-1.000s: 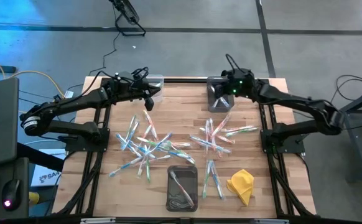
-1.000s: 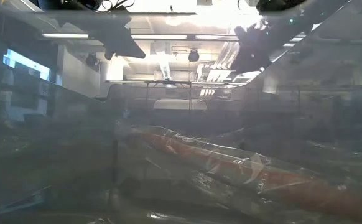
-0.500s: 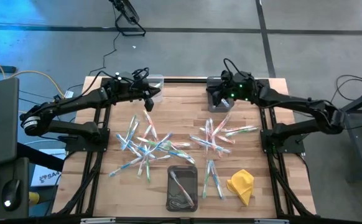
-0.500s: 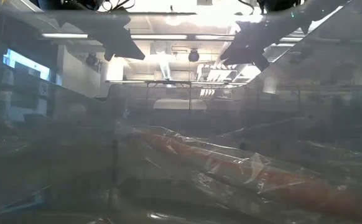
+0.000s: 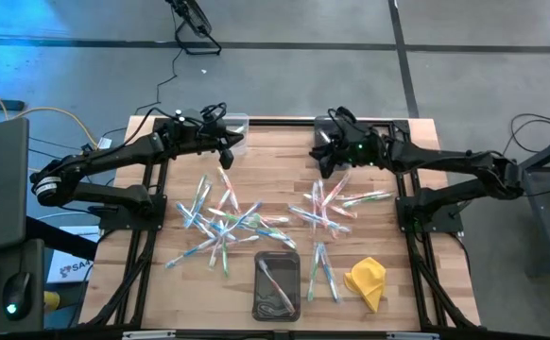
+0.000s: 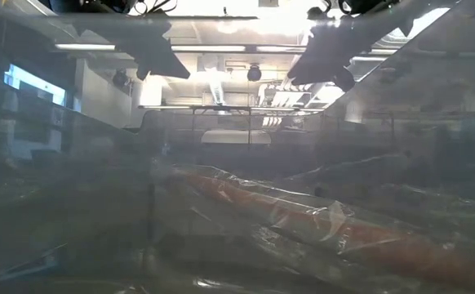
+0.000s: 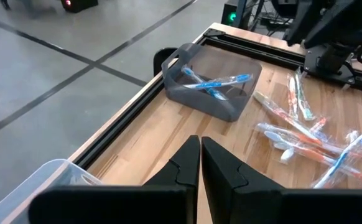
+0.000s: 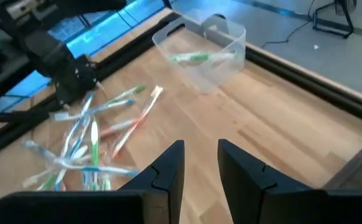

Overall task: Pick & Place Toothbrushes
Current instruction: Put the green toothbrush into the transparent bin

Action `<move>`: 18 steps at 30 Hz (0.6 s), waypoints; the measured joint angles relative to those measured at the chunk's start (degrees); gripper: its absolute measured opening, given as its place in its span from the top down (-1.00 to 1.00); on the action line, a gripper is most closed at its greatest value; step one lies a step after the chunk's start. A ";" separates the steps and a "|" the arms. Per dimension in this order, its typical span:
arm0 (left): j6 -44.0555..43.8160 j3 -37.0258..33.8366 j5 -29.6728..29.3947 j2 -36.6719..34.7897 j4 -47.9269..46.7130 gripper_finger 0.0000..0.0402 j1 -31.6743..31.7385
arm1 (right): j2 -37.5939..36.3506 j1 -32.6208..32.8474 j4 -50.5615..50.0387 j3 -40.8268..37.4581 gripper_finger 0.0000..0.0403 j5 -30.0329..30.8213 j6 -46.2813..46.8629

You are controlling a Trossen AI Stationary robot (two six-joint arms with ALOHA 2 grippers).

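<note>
Lying nearest the front edge, a dark tray point(image 5: 277, 286) held one toothbrush beside a yellow cloth point(image 5: 367, 281); some readable writing showed on a white box left of the table. Mid-table, loose toothbrushes point(image 5: 226, 219) sprawled in two heaps. Farther back, the right gripper point(image 5: 327, 157) had swung off the grey bin point(image 7: 213, 81) (blue brushes inside) toward the table's middle, fingers apart and empty, probably heading for another pick. The left gripper point(image 5: 226, 149), pinched closed on nothing, had stayed beside the clear bin point(image 8: 207, 50).
</note>
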 joint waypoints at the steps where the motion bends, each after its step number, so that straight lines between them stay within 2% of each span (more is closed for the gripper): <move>1: 0.00 0.00 0.01 0.00 -0.12 0.93 0.00 | -0.01 0.57 -0.70 0.00 0.56 0.78 0.87; 12: 0.00 0.00 0.00 0.00 -1.64 0.93 0.00 | 0.00 5.02 -13.02 0.00 0.56 5.48 11.53; 18: -0.02 0.00 -0.02 0.00 -1.62 0.93 0.00 | 0.00 6.44 -22.02 0.00 0.56 5.83 20.25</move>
